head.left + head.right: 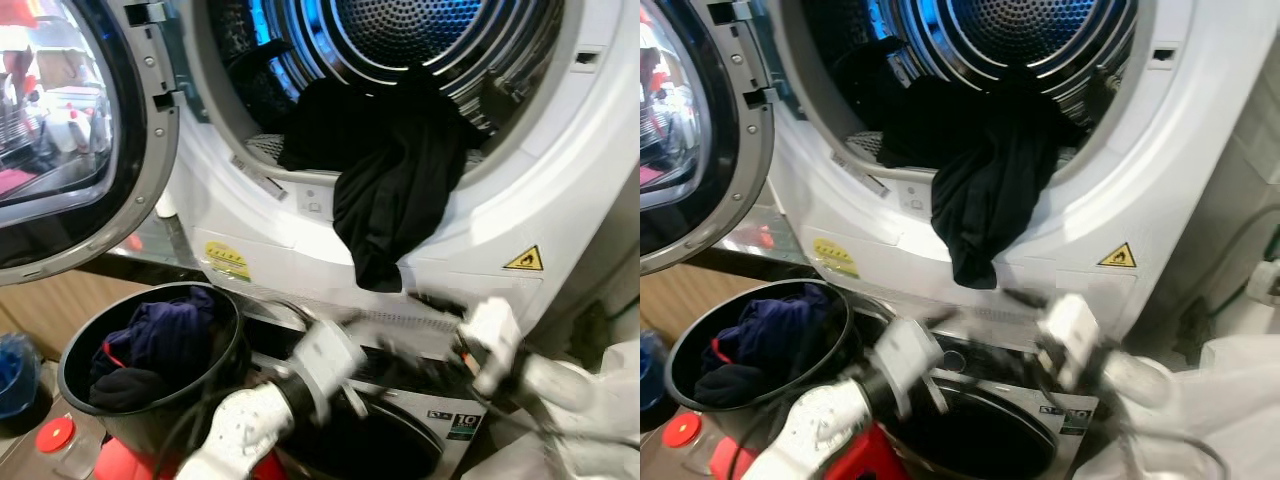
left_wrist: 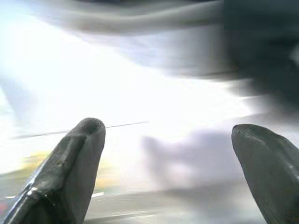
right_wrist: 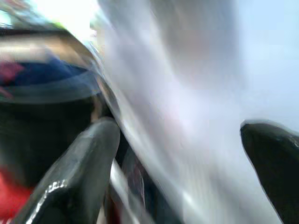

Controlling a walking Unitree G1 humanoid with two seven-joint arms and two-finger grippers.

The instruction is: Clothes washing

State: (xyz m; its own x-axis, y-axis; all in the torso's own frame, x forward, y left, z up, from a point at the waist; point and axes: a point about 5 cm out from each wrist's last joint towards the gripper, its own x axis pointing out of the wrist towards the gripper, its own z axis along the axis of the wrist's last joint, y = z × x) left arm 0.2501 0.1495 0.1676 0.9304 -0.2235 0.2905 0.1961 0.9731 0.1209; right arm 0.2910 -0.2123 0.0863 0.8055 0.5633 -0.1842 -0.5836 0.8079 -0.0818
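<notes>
Bits around the yellow warning triangle (image 1: 524, 259)

A yellow label (image 1: 227, 261) sits well to the left of the triangle, at about the same height. A red round cap (image 1: 55, 433) lies far below and left of it, and a blue object (image 1: 15, 368) shows just above that cap, at the frame's edge.

The drum opening (image 1: 400, 60) fills the upper middle of the frame, a garment (image 1: 395, 190) hanging over its lower rim. The open door (image 1: 75, 140) stands at upper left. At lower left sits a bucket (image 1: 70, 385) with clothes (image 1: 165, 335) in it.
</notes>
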